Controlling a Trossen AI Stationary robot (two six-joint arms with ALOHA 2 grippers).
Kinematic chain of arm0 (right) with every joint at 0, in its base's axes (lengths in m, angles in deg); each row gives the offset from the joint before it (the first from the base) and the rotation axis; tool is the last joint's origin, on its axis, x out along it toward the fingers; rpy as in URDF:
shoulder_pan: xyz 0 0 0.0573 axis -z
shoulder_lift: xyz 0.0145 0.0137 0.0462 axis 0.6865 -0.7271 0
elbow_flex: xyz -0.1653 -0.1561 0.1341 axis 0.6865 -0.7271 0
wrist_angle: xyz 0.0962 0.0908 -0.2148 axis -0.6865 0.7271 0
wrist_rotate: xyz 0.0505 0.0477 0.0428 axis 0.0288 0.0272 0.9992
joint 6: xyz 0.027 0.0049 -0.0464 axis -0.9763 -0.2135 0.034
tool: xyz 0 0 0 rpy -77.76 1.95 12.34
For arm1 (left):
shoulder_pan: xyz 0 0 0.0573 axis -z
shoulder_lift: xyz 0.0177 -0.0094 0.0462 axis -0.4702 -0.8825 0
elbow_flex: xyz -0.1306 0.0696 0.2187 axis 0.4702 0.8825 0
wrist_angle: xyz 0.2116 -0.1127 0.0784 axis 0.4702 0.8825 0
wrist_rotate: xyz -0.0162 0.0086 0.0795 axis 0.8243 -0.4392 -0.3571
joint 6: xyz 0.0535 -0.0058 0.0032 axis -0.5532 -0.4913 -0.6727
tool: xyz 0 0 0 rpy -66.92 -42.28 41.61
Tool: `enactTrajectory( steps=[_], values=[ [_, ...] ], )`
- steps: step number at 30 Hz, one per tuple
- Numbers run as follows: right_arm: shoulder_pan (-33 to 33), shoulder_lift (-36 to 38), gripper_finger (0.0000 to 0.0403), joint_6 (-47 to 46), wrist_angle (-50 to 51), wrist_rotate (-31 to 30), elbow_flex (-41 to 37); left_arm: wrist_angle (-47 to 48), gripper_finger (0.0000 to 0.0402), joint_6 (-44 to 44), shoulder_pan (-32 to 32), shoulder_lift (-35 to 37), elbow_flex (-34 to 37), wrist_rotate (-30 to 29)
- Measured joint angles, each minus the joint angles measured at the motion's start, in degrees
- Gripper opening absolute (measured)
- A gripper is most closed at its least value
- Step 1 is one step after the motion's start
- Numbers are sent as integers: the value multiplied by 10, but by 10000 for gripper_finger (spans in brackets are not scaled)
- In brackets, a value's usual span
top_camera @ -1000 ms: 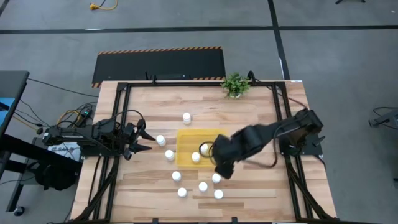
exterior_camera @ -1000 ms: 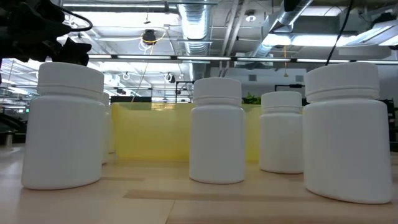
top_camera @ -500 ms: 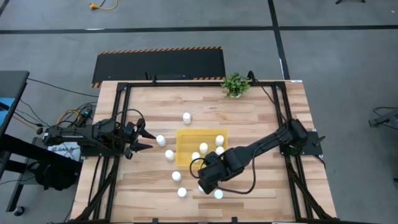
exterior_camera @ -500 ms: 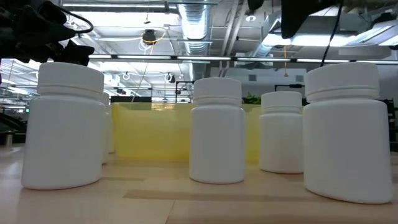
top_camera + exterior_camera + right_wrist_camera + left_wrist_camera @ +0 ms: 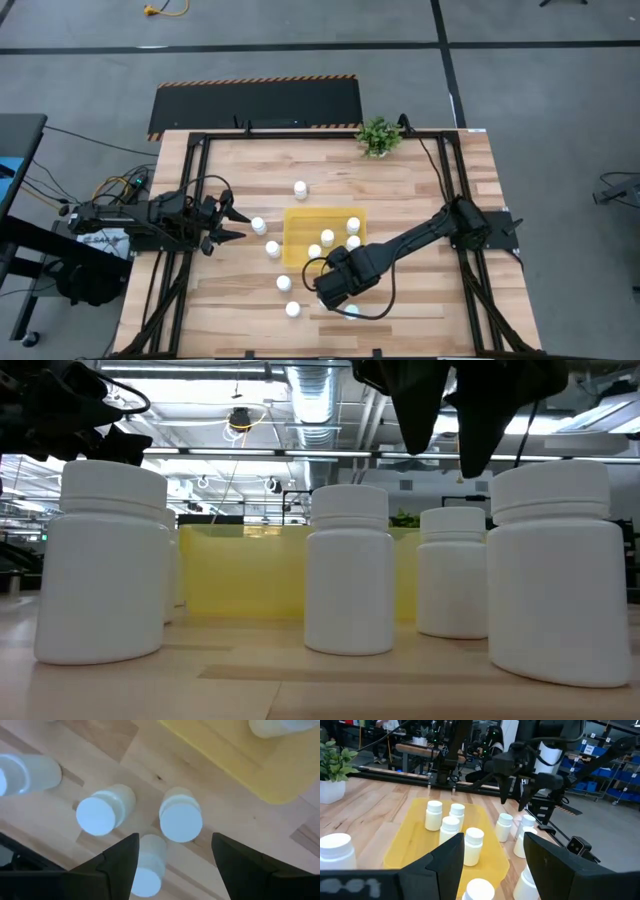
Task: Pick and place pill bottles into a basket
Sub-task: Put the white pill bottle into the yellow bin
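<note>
Pill bottles [image 5: 181, 821] | judged light, rigid, smooth; best gripped across cap | right gripper [image 5: 335, 295] jaws spread, nothing held | left gripper [image 5: 228, 222] jaws parted, idle

The basket [image 5: 300, 222] lies at the table's [image 5: 400, 190] centre. Four pill bottles [image 5: 327, 238] stand inside it. Two bottles stand left of the basket, one behind it [image 5: 300, 187], and a cluster before its front edge. The right gripper [image 5: 327, 296] hangs over that cluster, jaws apart. The left gripper [image 5: 232, 222] waits at the table's left edge. A potted plant [image 5: 378, 136] stands at the far edge.
</note>
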Motion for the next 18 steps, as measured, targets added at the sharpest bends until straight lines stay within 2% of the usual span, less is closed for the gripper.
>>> enactTrajectory(
  steps=[18],
  values=[
    [2,-11,242,23,10,-20,0,0,194,0,0,0,0,1]
  ],
)
